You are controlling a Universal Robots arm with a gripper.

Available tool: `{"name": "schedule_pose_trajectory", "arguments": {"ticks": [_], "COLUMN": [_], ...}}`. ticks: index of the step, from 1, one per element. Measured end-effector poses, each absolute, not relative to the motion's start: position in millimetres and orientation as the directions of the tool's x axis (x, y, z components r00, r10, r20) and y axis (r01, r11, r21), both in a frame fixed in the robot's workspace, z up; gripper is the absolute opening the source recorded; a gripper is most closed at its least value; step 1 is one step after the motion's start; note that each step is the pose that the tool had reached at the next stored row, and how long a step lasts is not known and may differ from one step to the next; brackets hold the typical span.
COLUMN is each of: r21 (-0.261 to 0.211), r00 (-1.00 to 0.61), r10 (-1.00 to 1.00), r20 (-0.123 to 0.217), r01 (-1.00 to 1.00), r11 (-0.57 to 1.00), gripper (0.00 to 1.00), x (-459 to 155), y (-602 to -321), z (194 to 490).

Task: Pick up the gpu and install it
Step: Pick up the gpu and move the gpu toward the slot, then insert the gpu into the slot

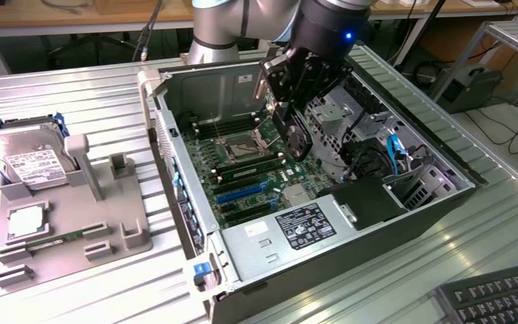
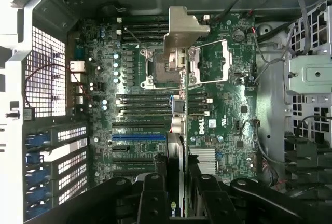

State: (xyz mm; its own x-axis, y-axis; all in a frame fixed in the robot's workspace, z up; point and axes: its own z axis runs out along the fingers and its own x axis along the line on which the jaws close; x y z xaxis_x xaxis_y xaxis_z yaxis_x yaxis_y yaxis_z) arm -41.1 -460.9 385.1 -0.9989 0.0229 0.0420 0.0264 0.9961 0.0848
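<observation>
The gpu (image 1: pixel 293 138) is a dark card with a silvery-tan bracket (image 1: pixel 260 82) at one end. It hangs on edge inside the open computer case (image 1: pixel 439 196), above the green motherboard (image 1: pixel 241 162). My gripper (image 1: pixel 288 108) is shut on the card's upper edge. In the wrist view the gpu (image 2: pixel 177 146) appears edge-on between my black fingers (image 2: pixel 153 193), with its bracket (image 2: pixel 182 29) at the far end over the CPU socket (image 2: pixel 176 60). The blue expansion slot (image 2: pixel 139 137) lies beside the card's line, and the card is still clear of the board.
A grey fixture (image 1: pixel 79 216) at the exterior view's left holds a silver hard drive (image 1: pixel 30 165), a CPU (image 1: pixel 25 223) and a green memory stick (image 1: pixel 56 239). The power supply (image 1: pixel 304 226) fills the case's near end. Drive cages and cables (image 1: pixel 394 152) crowd the exterior view's right. A keyboard (image 1: pixel 502 297) lies nearby.
</observation>
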Motion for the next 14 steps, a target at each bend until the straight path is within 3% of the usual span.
{"name": "schedule_pose_trajectory", "arguments": {"ticks": [14], "r21": [0.081], "r00": [-0.997], "r10": [-0.072], "r20": [0.036], "r01": [-0.069], "r11": [0.994], "gripper": [0.26], "x": [-41.1], "y": [-460.6], "z": [384.3]}}
